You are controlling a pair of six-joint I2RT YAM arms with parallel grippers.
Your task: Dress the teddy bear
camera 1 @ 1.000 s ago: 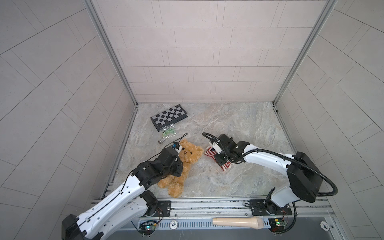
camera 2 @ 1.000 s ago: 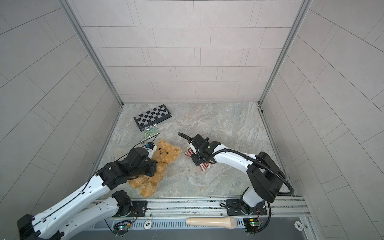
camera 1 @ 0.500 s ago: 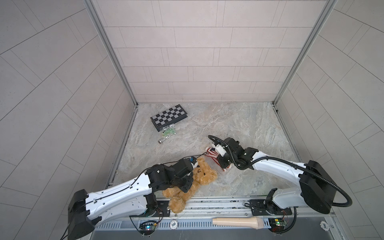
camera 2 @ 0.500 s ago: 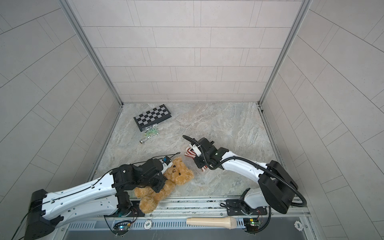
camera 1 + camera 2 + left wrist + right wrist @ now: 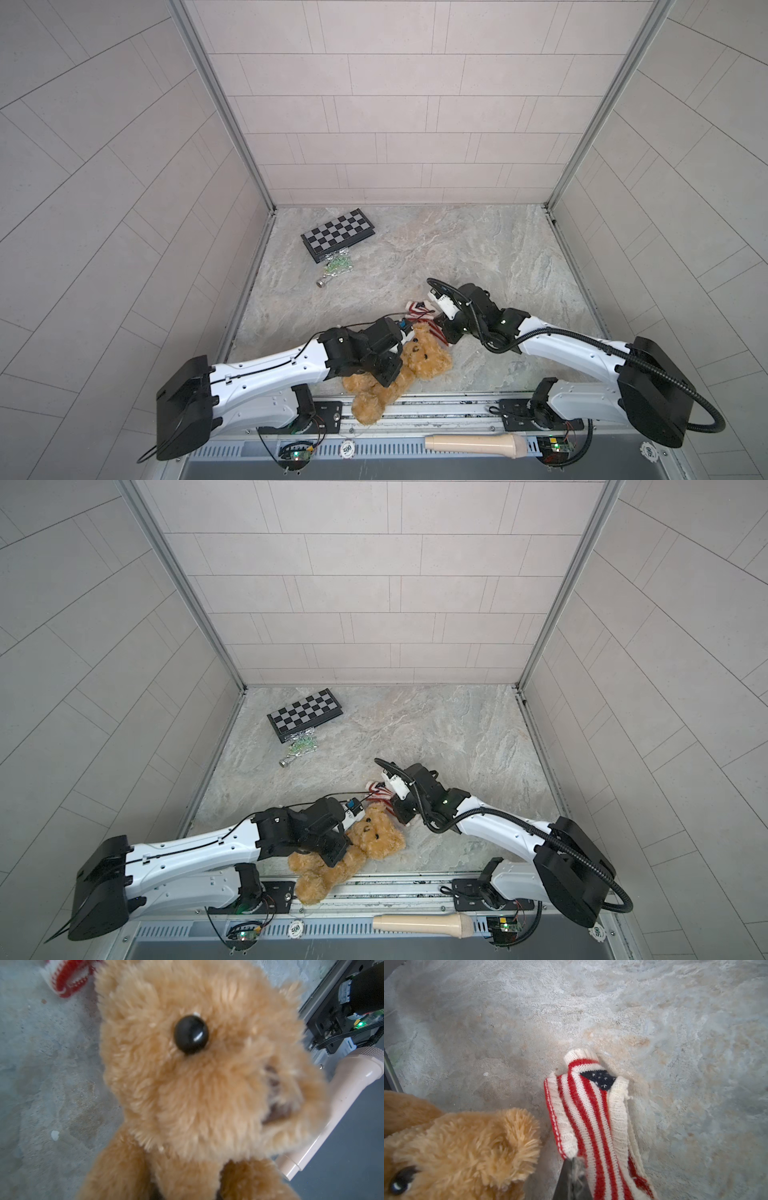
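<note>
The left gripper (image 5: 390, 371) is clasping the teddy bear (image 5: 426, 360) at the table's (image 5: 478, 257) front edge. The right gripper (image 5: 572, 1164) is pinching the sweater (image 5: 591, 1109).

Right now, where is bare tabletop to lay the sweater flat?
Widest bare marble: far right, between the chessboard and the right wall, beyond the right arm. Crowded: front centre, where the left claw holds the teddy bear and the right claw the sweater.
</note>
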